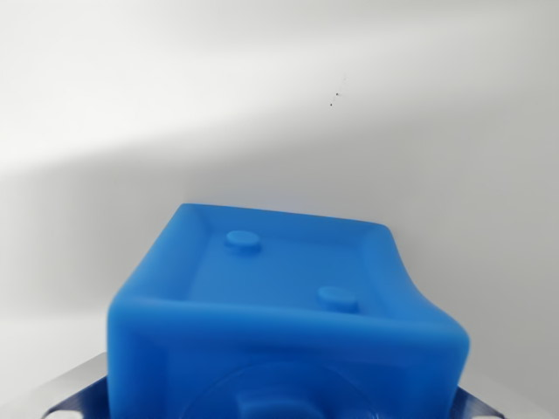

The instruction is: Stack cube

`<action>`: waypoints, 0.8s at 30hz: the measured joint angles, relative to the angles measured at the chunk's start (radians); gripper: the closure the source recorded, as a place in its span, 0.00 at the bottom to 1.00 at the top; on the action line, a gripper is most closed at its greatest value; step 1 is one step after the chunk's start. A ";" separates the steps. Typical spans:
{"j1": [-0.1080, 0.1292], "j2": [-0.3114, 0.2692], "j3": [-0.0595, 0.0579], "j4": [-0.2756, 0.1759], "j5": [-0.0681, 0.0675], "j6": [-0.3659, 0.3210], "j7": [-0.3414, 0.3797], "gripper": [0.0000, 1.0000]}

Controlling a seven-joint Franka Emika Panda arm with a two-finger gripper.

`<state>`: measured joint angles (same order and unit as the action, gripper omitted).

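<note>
- The blue cube (284, 319) fills the lower middle of the wrist view, very close to the camera and cut off by the bottom edge of the picture.
- It sits right in front of the claw's metal parts (83, 388), which peek out as pale grey corners at the lower left and lower right, behind and beneath the cube.
- The fingertips themselves are hidden by the cube, so whether the claw is wide, narrow or clamped on the cube cannot be told from this view.
- The cube's upper face is a shallow recess with a raised rim all round it, and two small round studs (243, 239) stand up from that recess, one toward the far left and one toward the near right.
- Its edges are rounded and look soft; the rim on the wrist view's right bows inward in a curve.
- The near face shows a faint circular moulding low down, blurred by closeness.
- Beyond the cube lies a plain white surface (262, 96), brighter at the top and shaded in a band nearer the cube.
- Two tiny dark specks (334, 99) mark that surface, well apart from the cube, up and to the right.
</note>
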<state>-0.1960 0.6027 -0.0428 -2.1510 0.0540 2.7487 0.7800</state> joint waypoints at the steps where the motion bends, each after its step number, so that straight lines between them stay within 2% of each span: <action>1: 0.000 0.000 0.000 0.000 0.000 0.000 0.000 1.00; 8: 0.000 -0.015 0.000 -0.003 0.000 -0.008 0.000 1.00; 24: 0.002 -0.103 -0.004 -0.027 -0.001 -0.071 0.001 1.00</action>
<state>-0.1939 0.5000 -0.0469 -2.1779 0.0528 2.6782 0.7813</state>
